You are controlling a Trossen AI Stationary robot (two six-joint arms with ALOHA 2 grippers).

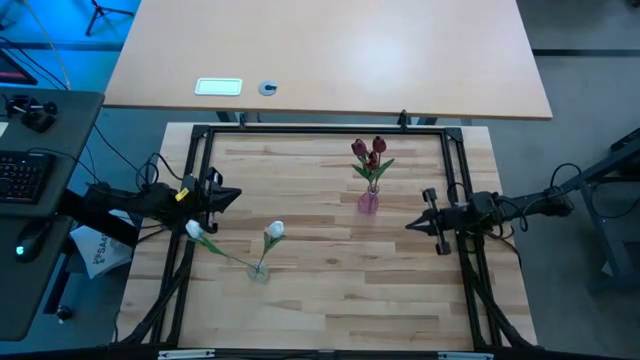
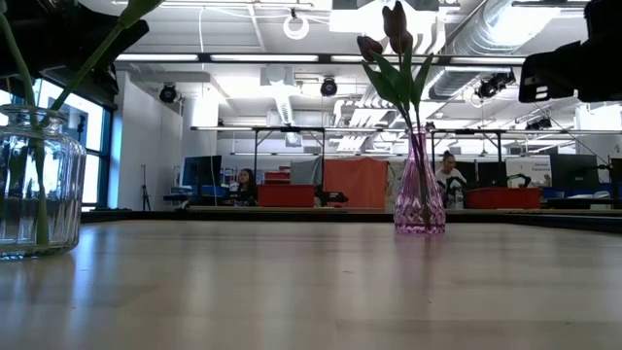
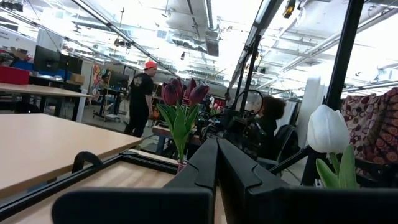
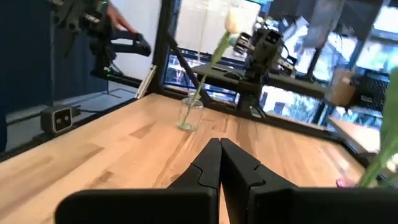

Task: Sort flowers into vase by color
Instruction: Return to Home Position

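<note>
Dark red artificial tulips (image 1: pixel 368 152) stand bunched in a slim purple glass vase (image 1: pixel 368 203) at about 1 o'clock on the pale wooden worktop (image 1: pixel 330 290). Two white tulips (image 1: pixel 276 230) sit in a clear ribbed glass vase (image 1: pixel 260 271) at about 7 o'clock. One stem is nearly upright; the other leans far out towards 10 o'clock.

The left tool (image 1: pixel 238 194) hangs at the 9 o'clock edge and the right tool (image 1: pixel 408 226) at the 3 o'clock edge, each pointing inward. Each wrist camera shows its own dark fingers pressed together with nothing between them. Both tools are well apart from the vases.

From above, the leaning white head lies just beside the left arm. The left wrist camera shows the other white head close by, with the red bunch farther off and a person in a red cap (image 3: pixel 142 93) standing in the room behind. The table-level camera shows the clear vase's ribbed wall and the purple vase's faceted base, which the overhead camera does not.
</note>
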